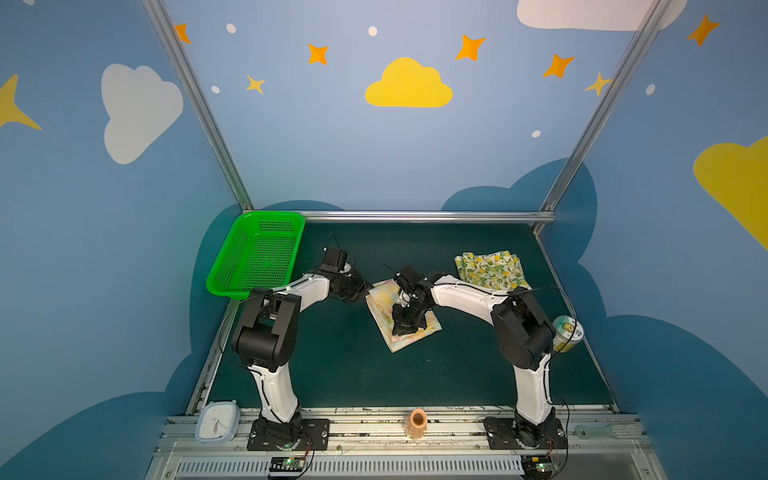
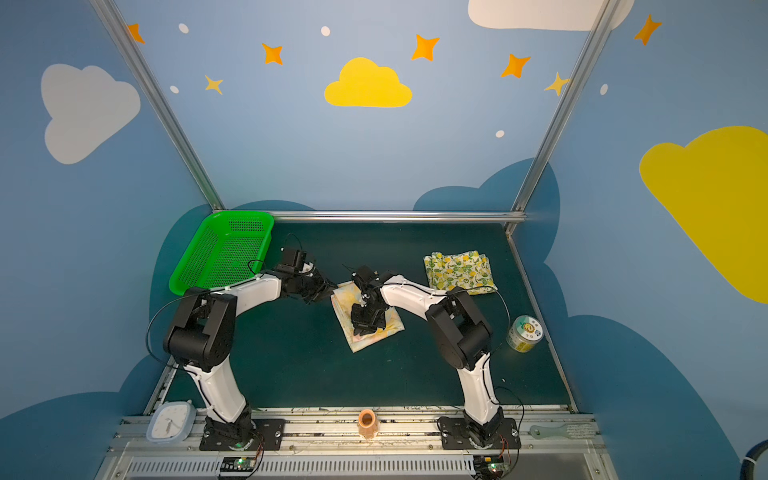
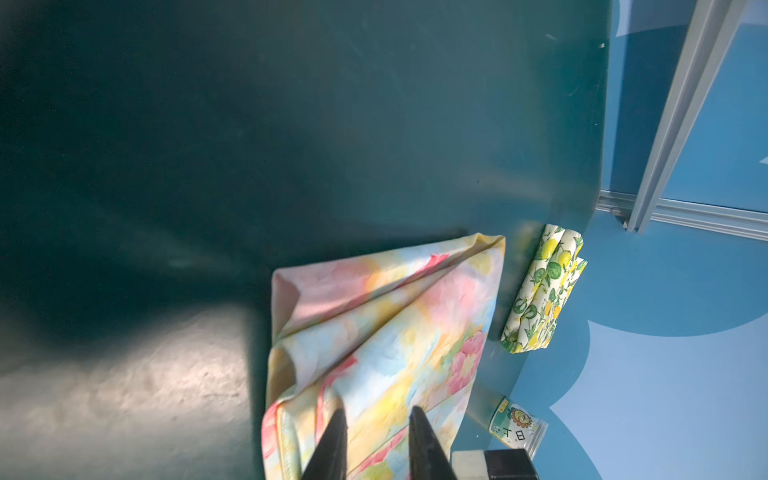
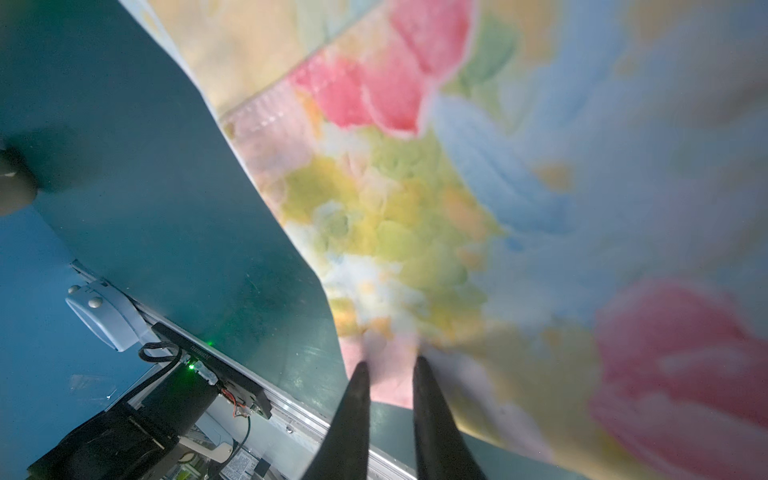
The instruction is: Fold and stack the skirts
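Note:
The pale yellow skirt (image 1: 382,308) with pink flowers lies folded in the middle of the dark green table in both top views (image 2: 365,343). My left gripper (image 1: 362,293) is at its left edge. In the left wrist view its jaws (image 3: 377,411) stand narrow, with the folded cloth (image 3: 395,324) between them. My right gripper (image 1: 399,332) reaches over the same skirt to its near corner. Its narrow jaws (image 4: 390,362) are closing on a pink patch of the cloth (image 4: 415,208). The cream lemon skirt (image 1: 492,269) lies folded at the back right, apart from both grippers (image 3: 544,291).
A green perforated basket (image 1: 272,215) stands at the back left. A printed can (image 1: 567,332) sits by the right arm near the table's right edge. A pale blue clock (image 1: 217,420) and an orange cup (image 1: 417,422) rest on the front rail.

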Action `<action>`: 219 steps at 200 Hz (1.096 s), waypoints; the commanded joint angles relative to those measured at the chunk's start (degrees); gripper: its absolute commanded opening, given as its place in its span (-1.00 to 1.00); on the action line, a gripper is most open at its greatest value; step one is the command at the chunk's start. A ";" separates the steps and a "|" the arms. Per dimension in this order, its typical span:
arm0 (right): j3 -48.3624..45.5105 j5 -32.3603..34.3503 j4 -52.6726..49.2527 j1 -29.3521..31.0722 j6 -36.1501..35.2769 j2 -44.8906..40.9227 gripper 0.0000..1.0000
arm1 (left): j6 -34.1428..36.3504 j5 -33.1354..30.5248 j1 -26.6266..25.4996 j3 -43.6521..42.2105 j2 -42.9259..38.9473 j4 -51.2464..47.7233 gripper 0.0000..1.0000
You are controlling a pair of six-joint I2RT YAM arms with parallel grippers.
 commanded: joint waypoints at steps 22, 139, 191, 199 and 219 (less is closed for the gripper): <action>-0.80 1.09 1.68 0.50 -0.66 2.51 -0.74 | 1.66 -0.21 -0.17 2.59 3.96 0.10 -0.49; -3.46 -0.55 -0.27 -11.53 -6.97 -10.04 -0.93 | 2.28 -8.09 -8.76 4.24 -6.30 -11.15 -0.40; -4.69 1.01 -1.09 -14.27 -10.67 -5.29 -1.00 | 0.44 -6.57 -9.88 9.22 4.81 -8.82 -0.44; -5.10 0.78 -0.84 -14.23 -10.67 -4.50 -1.00 | 0.66 -6.29 -9.80 10.78 6.79 -9.01 -0.45; -6.63 0.17 0.03 -14.05 -10.23 -2.74 -1.00 | 1.43 -5.96 -9.78 14.98 11.36 -10.29 -0.45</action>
